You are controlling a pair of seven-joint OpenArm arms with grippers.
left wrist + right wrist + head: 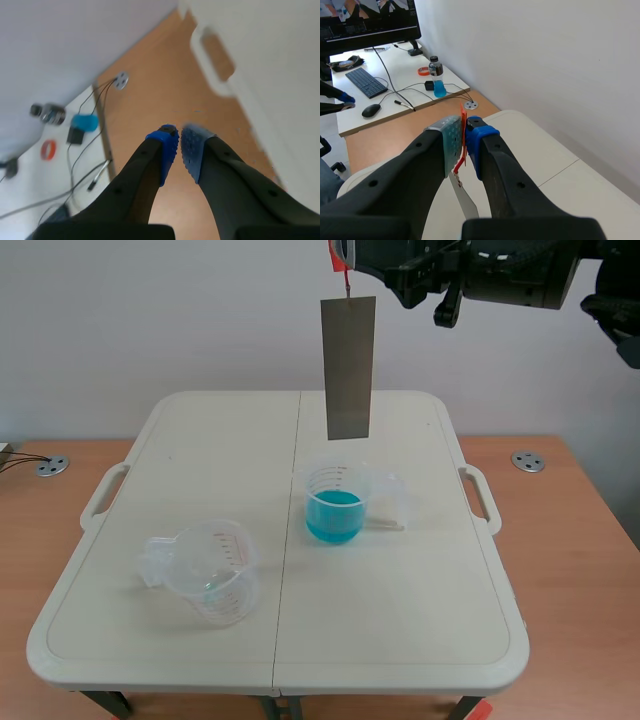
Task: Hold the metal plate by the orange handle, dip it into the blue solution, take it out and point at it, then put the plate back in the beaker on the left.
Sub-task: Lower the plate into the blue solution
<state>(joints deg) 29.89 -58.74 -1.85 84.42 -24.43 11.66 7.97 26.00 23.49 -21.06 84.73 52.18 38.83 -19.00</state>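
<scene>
The grey metal plate (350,368) hangs upright in the air, its lower edge well above the beaker of blue solution (334,506) in the middle of the white table (420,620). My right gripper (352,254), raised across the top of the scene, is shut on the plate's orange handle (463,137); the plate's top (466,202) shows just under its fingers. An empty clear beaker (208,572) stands at the front left. My left gripper (178,142) is shut on nothing, out past the table's left side handle (216,56), over the wooden surface.
The folding table rests on a wooden top (580,540) with round metal discs (527,461) at either side. A clear handle juts from the right side of the blue beaker. Beyond the left edge stands a desk with a keyboard (366,82), mouse and bottle (438,82).
</scene>
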